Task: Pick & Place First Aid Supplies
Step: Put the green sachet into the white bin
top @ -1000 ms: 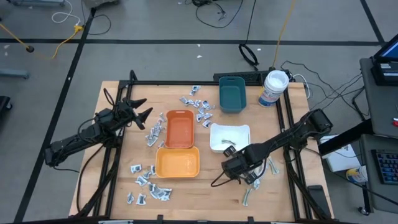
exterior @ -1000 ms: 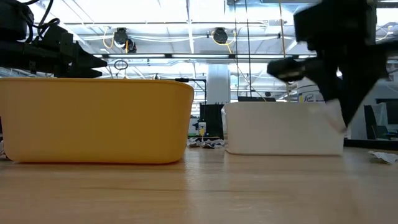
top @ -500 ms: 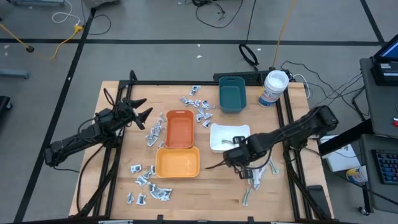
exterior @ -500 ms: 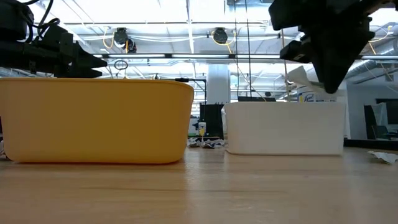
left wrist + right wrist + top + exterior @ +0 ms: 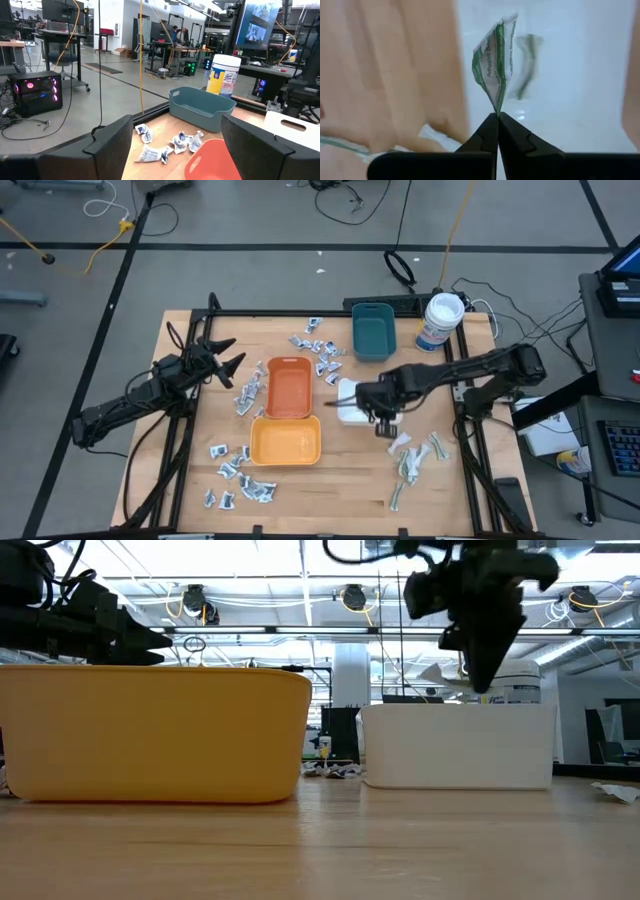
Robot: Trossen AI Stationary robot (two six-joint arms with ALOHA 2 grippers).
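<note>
My right gripper (image 5: 383, 418) hangs over the near right part of the white tray (image 5: 352, 392), shut on a slim green-white strip (image 5: 494, 65). More strips (image 5: 415, 460) lie on the table near the right front. Silvery sachets lie in loose heaps at the far middle (image 5: 316, 346), left of the orange tray (image 5: 246, 394) and at the left front (image 5: 240, 475). My left gripper (image 5: 226, 356) waits open and level above the table's left side, touching nothing. My right gripper pinches the strip's lower end (image 5: 496, 107) between its two fingertips (image 5: 506, 125), coming from above and pointing steeply down. The strip sticks out past the fingertips, folded or creased along its length, lifted clear above the white tray (image 5: 580, 75).
An orange tray (image 5: 289, 387) and a yellow tray (image 5: 285, 442) stand left of the white one. A teal tray (image 5: 373, 330) and a white tub with a blue label (image 5: 439, 322) stand at the far edge. A black frame borders the table.
My right gripper has risen from the strips at the right front and gone toward the table's far edge and left, over the white tray, rolling its wrist on the way. It stays shut, and the strip has gone with it, lifted clear.
</note>
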